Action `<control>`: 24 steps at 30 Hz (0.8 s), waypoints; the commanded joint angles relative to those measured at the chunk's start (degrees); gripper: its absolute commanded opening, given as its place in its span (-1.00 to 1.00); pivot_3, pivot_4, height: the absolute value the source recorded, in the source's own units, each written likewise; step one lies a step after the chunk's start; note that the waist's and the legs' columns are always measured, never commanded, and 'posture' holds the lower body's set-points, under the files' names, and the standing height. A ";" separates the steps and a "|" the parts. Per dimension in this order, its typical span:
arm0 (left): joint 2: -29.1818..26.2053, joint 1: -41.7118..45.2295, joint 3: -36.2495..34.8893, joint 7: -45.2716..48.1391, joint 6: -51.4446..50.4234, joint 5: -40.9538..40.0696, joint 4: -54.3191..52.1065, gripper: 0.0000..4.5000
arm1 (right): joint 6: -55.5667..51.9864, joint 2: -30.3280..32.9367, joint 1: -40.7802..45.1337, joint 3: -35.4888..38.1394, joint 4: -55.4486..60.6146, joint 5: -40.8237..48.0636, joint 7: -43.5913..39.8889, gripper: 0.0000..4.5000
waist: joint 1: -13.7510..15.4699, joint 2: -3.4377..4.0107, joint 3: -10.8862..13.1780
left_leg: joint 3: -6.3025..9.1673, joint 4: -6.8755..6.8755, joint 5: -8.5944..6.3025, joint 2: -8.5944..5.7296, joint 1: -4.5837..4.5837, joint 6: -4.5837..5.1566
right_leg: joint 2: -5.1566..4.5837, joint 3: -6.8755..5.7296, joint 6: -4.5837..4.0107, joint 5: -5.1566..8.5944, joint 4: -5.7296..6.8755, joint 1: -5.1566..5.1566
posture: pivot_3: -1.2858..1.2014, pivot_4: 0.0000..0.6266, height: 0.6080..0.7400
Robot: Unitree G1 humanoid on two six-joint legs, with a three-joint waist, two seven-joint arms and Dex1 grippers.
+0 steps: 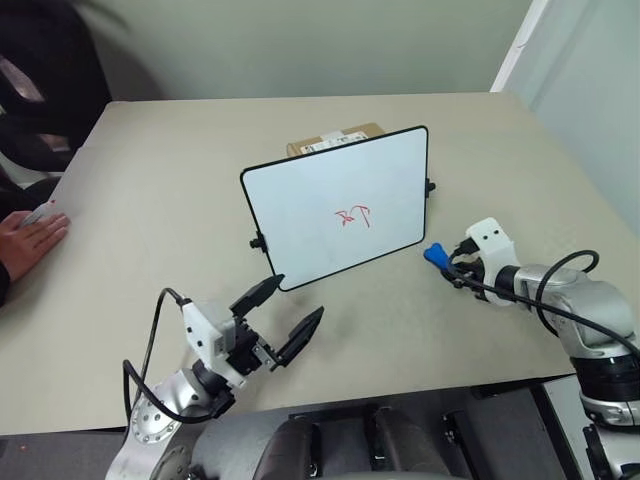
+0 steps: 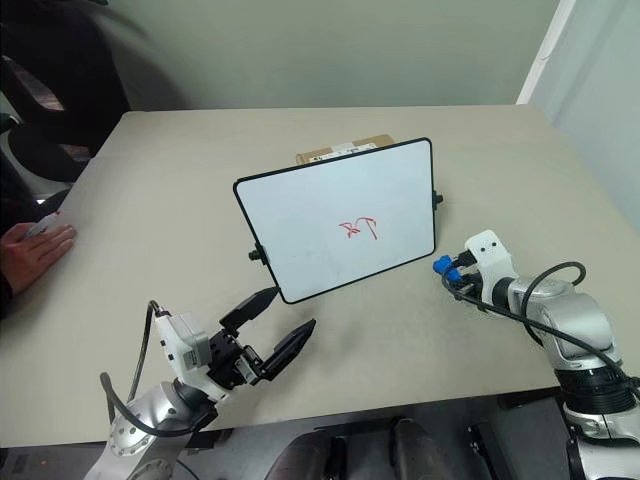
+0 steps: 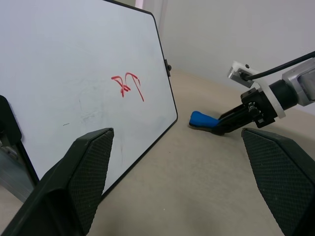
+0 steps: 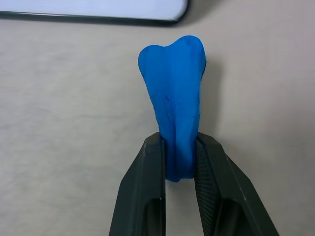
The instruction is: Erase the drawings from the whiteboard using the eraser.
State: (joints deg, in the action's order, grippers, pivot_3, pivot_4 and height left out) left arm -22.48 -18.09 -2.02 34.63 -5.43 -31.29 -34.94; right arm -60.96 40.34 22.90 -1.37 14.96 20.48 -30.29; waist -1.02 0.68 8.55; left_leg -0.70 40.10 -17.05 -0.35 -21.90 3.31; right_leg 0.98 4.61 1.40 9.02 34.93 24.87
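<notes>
The whiteboard (image 1: 335, 205) stands tilted in the middle of the table, leaning back on a cardboard box. A small red scribble, the drawings (image 1: 354, 215), sits right of the board's centre. The blue eraser (image 4: 174, 113) is pinched at one end between the black fingers of my right gripper (image 4: 178, 164), which is shut on it just past the board's lower right corner, low over the tabletop. In the left eye view the eraser (image 1: 435, 255) pokes out towards the board. My left gripper (image 1: 283, 318) stands open in front of the board's lower left corner, holding nothing.
A brown cardboard box (image 1: 335, 141) props the board from behind. A person's hand (image 1: 30, 240) rests on the table's left edge, with a dark sleeve above it. The beige table (image 1: 150, 200) runs wide around the board.
</notes>
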 commanded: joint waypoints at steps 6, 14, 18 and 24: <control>0.23 -0.27 -0.08 -0.22 0.71 0.06 -2.67 1.00 | 11.95 -5.63 2.65 3.70 13.00 5.07 -2.51 -0.76 | -0.43 0.00 0.00 | 0.00 0.00 0.02 0.00 0.01 -0.03 | 0.01 0.01 -0.01 0.00 0.01 -0.01 | 0.03 -0.52 1.00; 0.17 -0.12 -0.35 0.02 0.71 -0.22 -2.44 1.00 | 13.50 -12.80 10.82 -3.23 6.36 1.48 -0.10 -0.76 | -0.33 -0.01 0.00 | 0.01 0.01 0.03 0.00 0.11 -0.02 | 0.02 0.02 -0.03 -0.13 0.00 0.08 | 0.03 -0.52 1.00; 0.19 -0.70 -0.58 -0.17 0.87 -0.12 -2.95 1.00 | 15.23 -14.48 12.57 -5.65 1.74 -0.85 0.22 -0.76 | -0.22 -0.01 0.00 | 0.01 0.03 0.03 -0.01 0.09 -0.02 | 0.00 0.01 -0.01 -0.13 -0.04 0.09 | 0.03 -0.52 1.00; 0.05 -1.61 -1.26 -0.43 1.12 -0.05 -3.52 1.00 | 14.64 -15.67 13.55 -8.78 -4.49 -5.31 2.04 -0.76 | -0.29 -0.01 0.00 | 0.01 0.01 0.03 0.00 0.06 -0.02 | 0.00 -0.01 -0.04 -0.03 -0.03 0.12 | 0.03 -0.52 1.00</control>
State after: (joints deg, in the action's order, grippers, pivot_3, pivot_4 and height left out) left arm -22.39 -19.27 -2.46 34.39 -5.34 -31.28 -35.98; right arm -46.58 24.76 35.13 -10.02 10.68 16.65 -29.22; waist -1.31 0.68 8.54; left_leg -0.69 40.10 -17.02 -0.35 -21.83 3.29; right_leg 0.98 4.60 1.35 8.99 34.90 24.99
